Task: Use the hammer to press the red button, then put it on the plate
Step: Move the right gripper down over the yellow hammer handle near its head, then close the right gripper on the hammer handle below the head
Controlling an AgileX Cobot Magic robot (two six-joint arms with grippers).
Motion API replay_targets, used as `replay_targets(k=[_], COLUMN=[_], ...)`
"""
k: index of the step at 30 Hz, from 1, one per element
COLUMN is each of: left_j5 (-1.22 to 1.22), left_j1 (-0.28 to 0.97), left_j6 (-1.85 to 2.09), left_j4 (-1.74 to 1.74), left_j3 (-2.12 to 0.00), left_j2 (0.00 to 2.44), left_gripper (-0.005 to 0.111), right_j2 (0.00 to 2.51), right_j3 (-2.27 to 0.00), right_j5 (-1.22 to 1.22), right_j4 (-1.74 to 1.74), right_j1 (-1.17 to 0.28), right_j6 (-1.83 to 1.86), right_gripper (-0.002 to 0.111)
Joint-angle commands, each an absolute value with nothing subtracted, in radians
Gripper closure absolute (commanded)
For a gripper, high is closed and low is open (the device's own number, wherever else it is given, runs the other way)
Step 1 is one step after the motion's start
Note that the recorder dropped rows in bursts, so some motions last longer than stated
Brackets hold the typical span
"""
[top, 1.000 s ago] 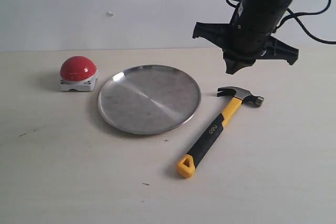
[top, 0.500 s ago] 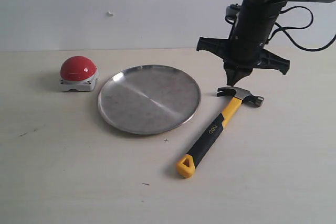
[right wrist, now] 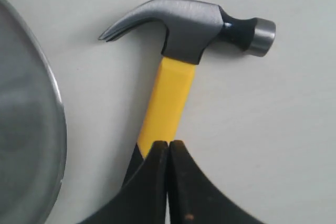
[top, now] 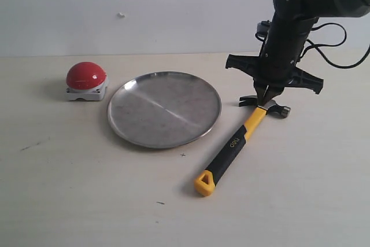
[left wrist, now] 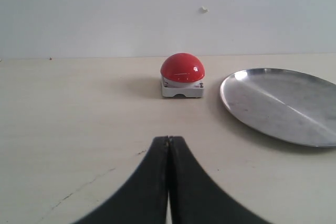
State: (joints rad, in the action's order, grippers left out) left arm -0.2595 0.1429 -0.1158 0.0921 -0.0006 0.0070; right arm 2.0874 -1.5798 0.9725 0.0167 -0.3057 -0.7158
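The hammer (top: 237, 140) lies flat on the table to the right of the plate (top: 165, 108), its dark head (right wrist: 184, 30) at the far end and its yellow loop towards the front. My right gripper (top: 266, 101) hangs just over the handle close to the head. Its jaws (right wrist: 168, 142) are shut with nothing between them, and the yellow handle shows under their tips. The red button (top: 86, 76) sits left of the plate. My left gripper (left wrist: 168, 139) is shut and empty, well above the table, facing the red button (left wrist: 182, 69) and the plate (left wrist: 283, 103).
A pale wall runs along the back of the table. The right arm's black cables (top: 338, 33) hang beside its wrist. Faint scratches (top: 34, 143) mark the tabletop at the left.
The right arm has come down and a little to the right, bringing its shut gripper from well above the hammer's head to just over the handle. Hammer, plate and button have not moved.
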Motion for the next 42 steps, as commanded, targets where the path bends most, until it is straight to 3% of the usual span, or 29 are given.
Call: replay_targets(k=[1,6,8,10,35,38,42], left_j5=[-0.256,-0.256,-0.256,-0.256,-0.256,-0.256,-0.256], left_j1=[0.14,0.14,0.14,0.14,0.14,0.14,0.14], left_j6=[-0.123,-0.123,-0.123,-0.123,-0.123,-0.123,-0.123], left_j4=[0.084,0.084,0.084,0.084,0.084,0.084,0.084], left_j3=[0.0,0.0,0.0,0.0,0.0,0.0,0.0], left_j2=[0.0,0.0,0.0,0.0,0.0,0.0,0.0], left_gripper=[0.107,0.107,0.107,0.107,0.107,0.107,0.107], right_j2=[2.123,2.159,2.173,2.189,2.271,2.271,2.271], right_j3=[-1.575,-1.575,-1.575,-1.575,-1.575,-1.575,-1.575], right_j5=[0.898,0.909,0.908,0.908,0.839,0.839,0.837], right_j4=[0.038,0.076,0.095,0.095,0.089,0.089,0.089], right_j1=[-0.303,-0.303,-0.303,-0.303,-0.314,-0.326,-0.326], right_j6=[-0.737,-0.862,-0.862,-0.864,-0.945,-0.945,-0.945], right_gripper=[0.097,0.052,0.041,0.038,0.038,0.047,0.073])
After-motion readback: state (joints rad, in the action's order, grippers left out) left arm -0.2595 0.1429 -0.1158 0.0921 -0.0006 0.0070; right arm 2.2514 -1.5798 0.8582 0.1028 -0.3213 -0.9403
